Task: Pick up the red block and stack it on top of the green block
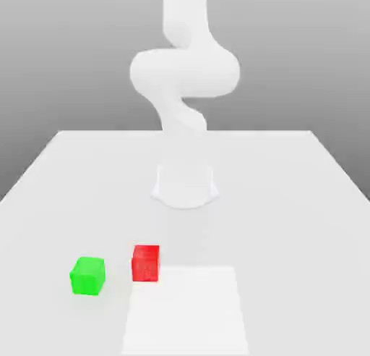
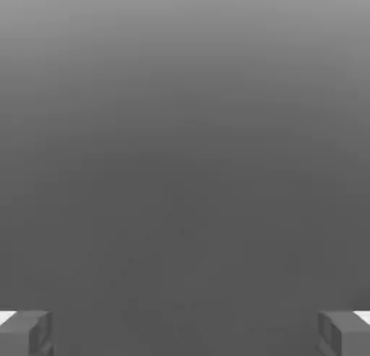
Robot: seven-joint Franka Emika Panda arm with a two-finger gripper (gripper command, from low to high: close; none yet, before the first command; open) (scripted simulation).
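Exterior view: a pale table [image 1: 289, 224] is shown, with a white robot arm [image 1: 185, 72] set at 12 o'clock. The arm is cut off by the picture's edge at 12 o'clock, and its lower part is hard to make out, since white is laid over near-white around the base [image 1: 185, 188]. A brighter pale rectangle [image 1: 188, 315] is seen at 6 o'clock, its near end met by the picture's edge.

The red block [image 1: 146, 263], a small plain cube in bright red, is found close to 7 o'clock from the picture's centre. One corner of the pale rectangle is overlapped by it in this view; whether the two are touched together cannot be told. The green block [image 1: 87, 276], a plain cube of bright green and of about the same size, is placed near the red one, just under 9 o'clock from it. The two blocks are separated by a gap, and neither is stacked.

Hand view: a smooth grey background is shown, shaded from lighter to darker. The gripper [image 2: 185, 333] is held wide open, with nothing gripped between its two grey fingers [image 2: 40, 333]. Both fingers are partly cut off by the picture's edges.
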